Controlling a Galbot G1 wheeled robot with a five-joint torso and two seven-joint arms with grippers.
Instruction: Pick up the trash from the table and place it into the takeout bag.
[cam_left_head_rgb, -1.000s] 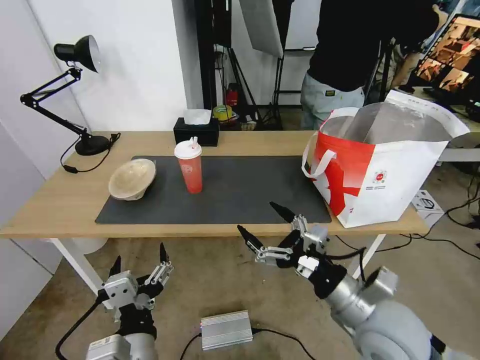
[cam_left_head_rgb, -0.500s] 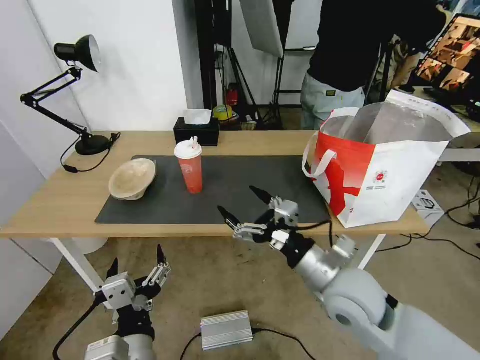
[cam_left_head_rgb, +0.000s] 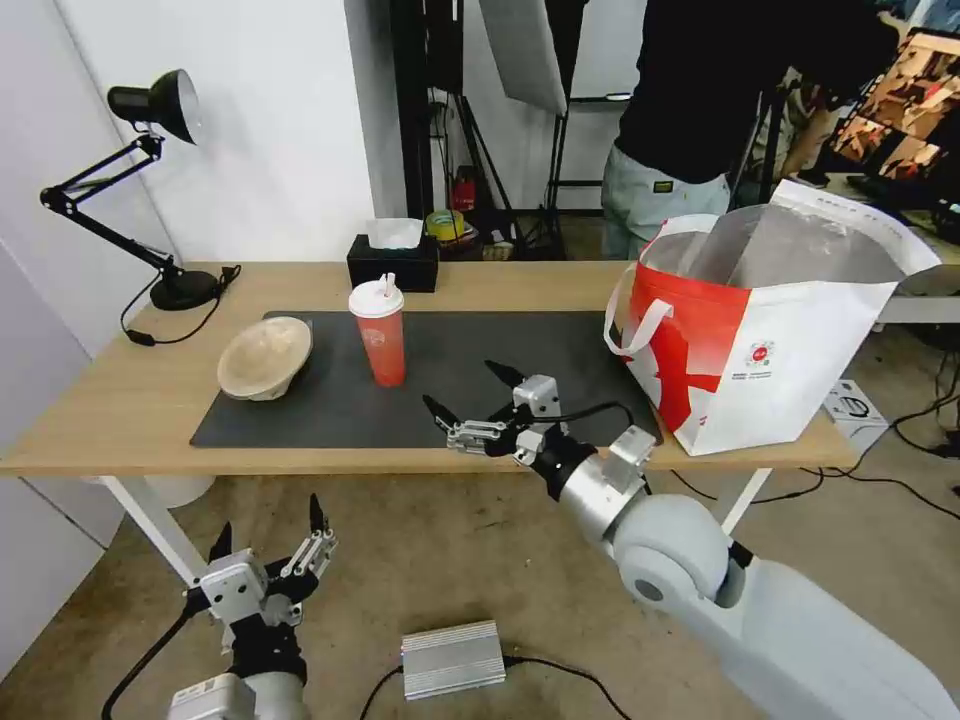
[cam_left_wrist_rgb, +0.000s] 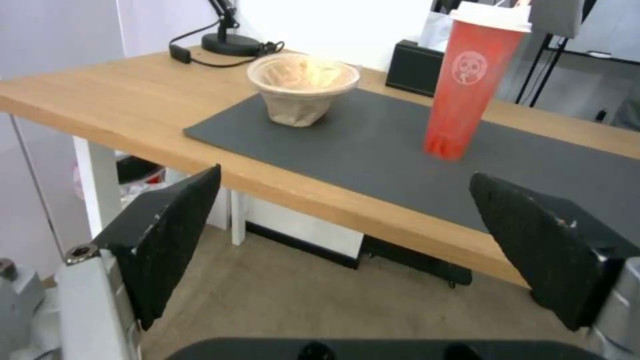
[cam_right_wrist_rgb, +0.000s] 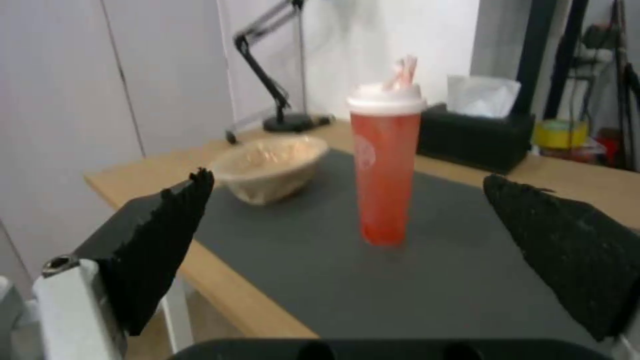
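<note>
A red paper cup (cam_left_head_rgb: 381, 335) with a white lid and straw stands upright on the dark grey mat (cam_left_head_rgb: 470, 385) of the light-wood table (cam_left_head_rgb: 120, 400). Left of it a beige pulp bowl (cam_left_head_rgb: 264, 357) lies tilted on the mat's edge. Both also show as the cup (cam_right_wrist_rgb: 387, 175) and bowl (cam_right_wrist_rgb: 270, 167) straight ahead in the right wrist view, and as the cup (cam_left_wrist_rgb: 467, 85) and bowl (cam_left_wrist_rgb: 301, 90) in the left wrist view. My right gripper (cam_left_head_rgb: 468, 390) hangs open over the mat's front edge, right of the cup, pointing at it. My left gripper (cam_left_head_rgb: 265, 520) is open, low in front of the table. The takeout bag (cam_left_head_rgb: 770, 320) stands open at the table's right end.
A black tissue box (cam_left_head_rgb: 393, 260) sits behind the cup. A black desk lamp (cam_left_head_rgb: 150, 180) with its cord stands at the back left corner. A silver box (cam_left_head_rgb: 452, 658) lies on the floor between my arms. A person stands behind the table.
My right gripper has come down a little and moved left over the mat toward the cup. The left gripper has sunk slightly.
</note>
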